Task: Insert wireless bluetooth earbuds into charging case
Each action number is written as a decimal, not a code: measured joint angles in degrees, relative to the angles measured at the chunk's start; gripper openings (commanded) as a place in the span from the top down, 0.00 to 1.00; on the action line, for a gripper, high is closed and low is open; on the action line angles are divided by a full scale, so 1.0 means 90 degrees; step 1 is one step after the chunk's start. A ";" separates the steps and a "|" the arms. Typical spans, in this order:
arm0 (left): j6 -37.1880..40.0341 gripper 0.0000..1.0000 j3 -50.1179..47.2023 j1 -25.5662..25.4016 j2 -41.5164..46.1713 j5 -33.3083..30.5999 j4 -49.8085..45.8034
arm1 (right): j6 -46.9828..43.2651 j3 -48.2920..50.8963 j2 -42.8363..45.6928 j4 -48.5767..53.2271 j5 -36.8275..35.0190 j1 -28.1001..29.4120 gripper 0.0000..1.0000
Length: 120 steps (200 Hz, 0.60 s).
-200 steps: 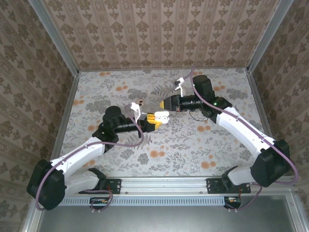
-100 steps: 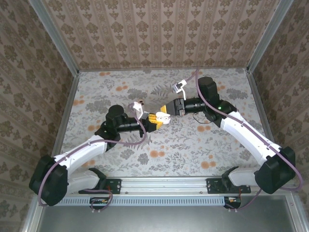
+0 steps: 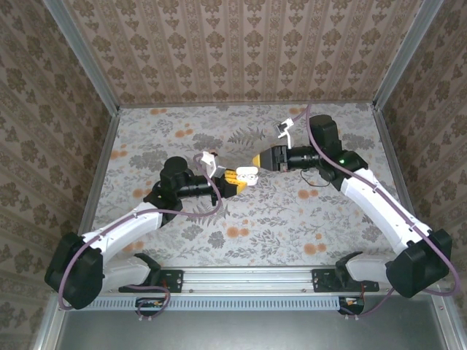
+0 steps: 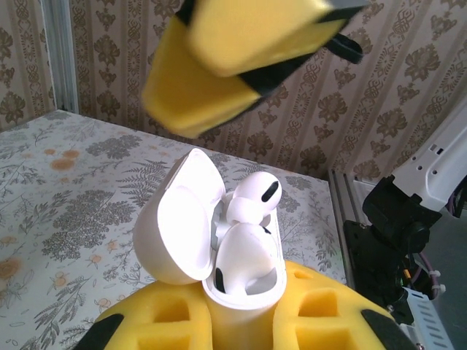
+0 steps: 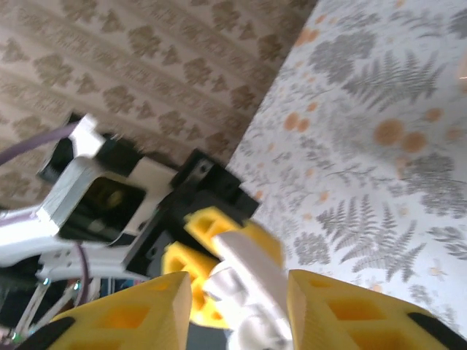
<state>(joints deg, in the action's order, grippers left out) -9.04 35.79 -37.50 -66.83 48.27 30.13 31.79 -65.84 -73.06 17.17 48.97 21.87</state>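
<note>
**Desk:** Where is the charging case (image 4: 235,295) sitting?

**Photographer:** The left gripper (image 4: 237,324) is clamping it upright between its yellow pads, just above the middle of the floral tabletop (image 3: 146,138). The lid (image 4: 177,219) is hanging open toward 10 o'clock.

**Desk:** And what is it holding?

**Photographer:** Both buds. The lower earbud (image 4: 246,255) is lying deep in its well. The upper earbud (image 4: 252,195) is poking out above the rim at 12 o'clock, with its dark oval patch facing the lens.

**Desk:** What is crowding the shot?

**Photographer:** The right gripper (image 5: 237,310) is hovering at the case's 1 o'clock from overhead. Its jaws are standing apart and are gripping nothing. From the left wrist, one of its yellow fingers (image 4: 233,62) is looming at 12 o'clock, clear of the lid. The patterned wall (image 3: 241,51) is closing off the background.
</note>
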 measured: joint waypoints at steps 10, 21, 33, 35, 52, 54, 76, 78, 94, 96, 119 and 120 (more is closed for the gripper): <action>0.0002 1.00 0.0000 -0.0002 0.0002 0.0002 0.0000 | 0.0022 -0.0027 -0.0095 0.0007 -0.0073 -0.0032 0.54; 0.0002 1.00 0.0000 -0.0002 0.0002 0.0017 -0.0005 | 0.0112 -0.0053 -0.0216 -0.0010 -0.0061 -0.0029 0.53; 0.0002 1.00 0.0002 -0.0002 0.0002 0.0019 -0.0005 | 0.0204 -0.0078 -0.0362 -0.0036 -0.0007 -0.0015 0.51; 0.0002 1.00 0.0002 -0.0002 0.0002 0.0019 -0.0007 | 0.0209 -0.0080 -0.0389 -0.0044 0.0017 -0.0005 0.51; 0.0002 1.00 0.0034 -0.0002 0.0002 0.0019 -0.0007 | 0.0313 -0.0085 -0.0588 -0.0073 0.0204 0.0049 0.50; 0.0002 1.00 0.0036 -0.0002 0.0002 0.0022 -0.0007 | 0.0321 -0.0085 -0.0602 -0.0073 0.0231 0.0056 0.50; 0.0002 1.00 0.0075 -0.0002 -0.0010 0.0051 -0.0012 | 0.0357 -0.0087 -0.0707 -0.0104 0.0532 0.0170 0.50; 0.0002 1.00 0.0075 -0.0002 -0.0010 0.0044 -0.0010 | 0.0359 -0.0087 -0.0707 -0.0112 0.0554 0.0175 0.50; 0.0002 1.00 0.0100 -0.0002 -0.0061 0.0041 -0.0007 | 0.0352 -0.0097 -0.0707 -0.0202 0.0780 0.0236 0.50; 0.0002 1.00 0.0104 -0.0002 -0.0068 0.0044 -0.0007 | 0.0352 -0.0097 -0.0707 -0.0211 0.0799 0.0245 0.50; 0.0000 1.00 0.0112 -0.0002 -0.0119 0.0046 0.0000 | 0.0340 -0.0097 -0.0692 -0.0325 0.0986 0.0308 0.49; 0.0000 1.00 0.0112 -0.0002 -0.0119 0.0046 0.0002 | 0.0338 -0.0097 -0.0690 -0.0328 0.0991 0.0311 0.49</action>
<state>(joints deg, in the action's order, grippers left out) -9.04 36.80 -37.52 -67.90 48.69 30.15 34.83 -66.72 -79.26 14.22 57.89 24.67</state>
